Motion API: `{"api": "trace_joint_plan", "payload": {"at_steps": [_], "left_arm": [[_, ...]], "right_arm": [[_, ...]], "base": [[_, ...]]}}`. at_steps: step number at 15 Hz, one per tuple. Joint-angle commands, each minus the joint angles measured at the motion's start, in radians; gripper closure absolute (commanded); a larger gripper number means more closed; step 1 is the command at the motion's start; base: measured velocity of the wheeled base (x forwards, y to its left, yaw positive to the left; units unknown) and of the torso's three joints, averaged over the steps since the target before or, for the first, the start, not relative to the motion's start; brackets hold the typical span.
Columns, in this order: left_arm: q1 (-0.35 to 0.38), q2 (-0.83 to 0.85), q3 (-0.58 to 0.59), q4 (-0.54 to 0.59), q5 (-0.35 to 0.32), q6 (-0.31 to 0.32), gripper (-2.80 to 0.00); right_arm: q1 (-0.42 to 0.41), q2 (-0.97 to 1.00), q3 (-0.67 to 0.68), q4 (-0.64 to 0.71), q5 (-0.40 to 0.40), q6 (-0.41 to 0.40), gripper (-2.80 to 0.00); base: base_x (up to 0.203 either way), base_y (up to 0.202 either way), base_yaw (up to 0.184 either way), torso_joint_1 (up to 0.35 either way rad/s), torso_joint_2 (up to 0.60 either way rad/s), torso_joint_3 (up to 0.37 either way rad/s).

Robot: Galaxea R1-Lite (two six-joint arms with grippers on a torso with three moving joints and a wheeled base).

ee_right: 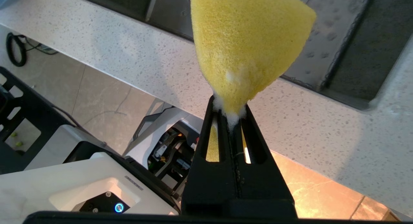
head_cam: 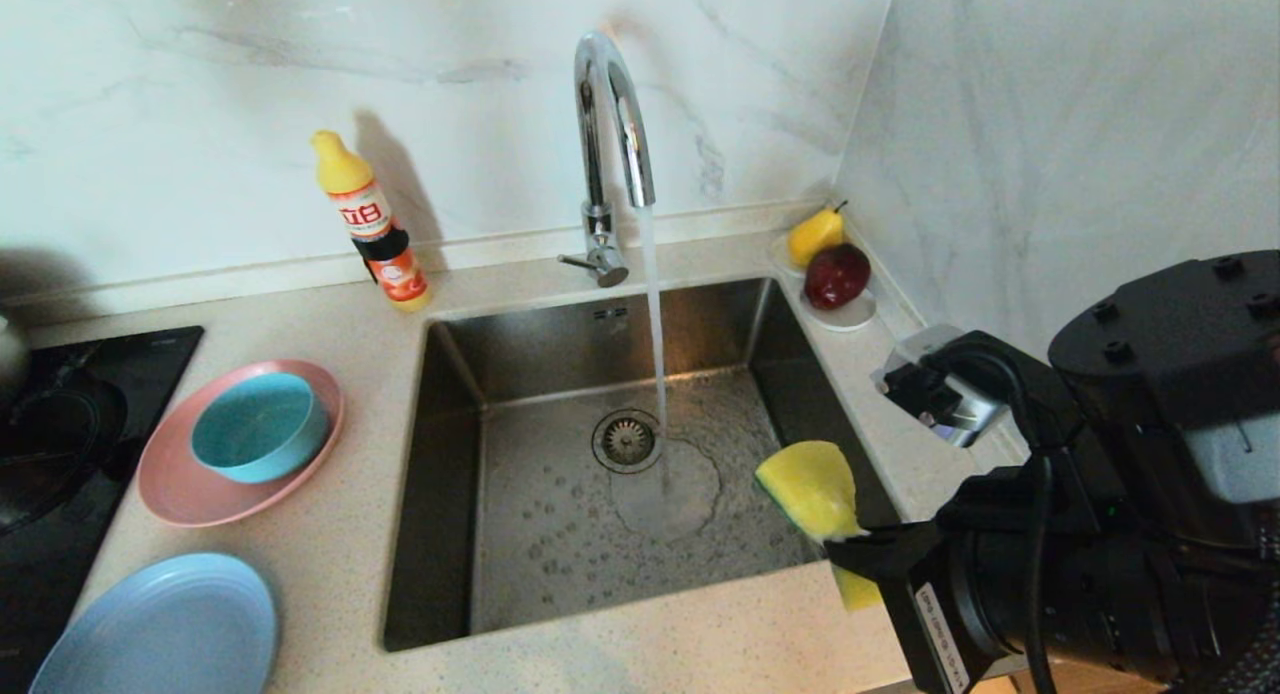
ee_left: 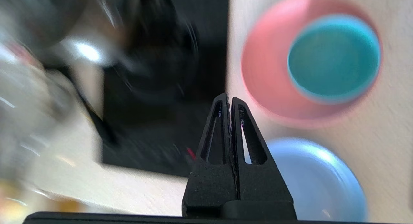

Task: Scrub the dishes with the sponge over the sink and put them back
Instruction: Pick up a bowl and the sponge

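Sponge [head_cam: 812,486] being pinched in right gripper [ee_right: 229,116] at sink [head_cam: 480,534] edge; left gripper [ee_left: 229,103], jaws pressed together, needing to spread for pink plate [ee_left: 258,78].

On the orange-and-white label of the yellow-capped bottle [head_cam: 375,229], standing on my surface [head_cam: 330,514] behind the sink's left corner, I see large red characters on a white band; I cannot say for sure what they spell. Lower on the same bottle a black band and an orange panel carry print too small for me to read. A white sticker [head_cam: 938,626] on my right arm's black housing bears a line of small dark lettering, also unreadable. Nothing else shows any readable writing.
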Motion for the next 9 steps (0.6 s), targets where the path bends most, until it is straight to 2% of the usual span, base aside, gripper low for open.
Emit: {"api": "trace_joint_plan", "payload": {"at_steps": [1,3,5,7,9], "left_arm": [[0.229,0.087,-0.052,0.162,-0.314,-0.001,0.0],[0.378,0.155,-0.084,0.345,-0.5,0.002,0.0],[0.481,0.204,-0.086,0.487,-0.609,0.012,0.0],[0.543,0.238,-0.054,0.599,-0.657,0.032,0.0],[0.599,0.251,0.009,0.634,-0.676,0.088,0.0]], "right_arm": [[0.001,0.016,0.001,-0.001,0.002,0.002,0.0],[0.001,0.021,-0.002,-0.003,0.002,0.002,0.0],[0.001,0.024,-0.004,-0.003,0.0,0.002,0.0],[-0.001,0.024,-0.004,-0.003,0.002,0.002,0.0],[0.001,0.022,-0.005,-0.001,0.002,0.002,0.0]], "base": [[0.0,0.0,0.0,0.0,0.0,0.0],[0.0,0.0,0.0,0.0,0.0,0.0],[0.0,0.0,0.0,0.0,0.0,0.0],[0.0,0.0,0.0,0.0,0.0,0.0],[0.0,0.0,0.0,0.0,0.0,0.0]]}}
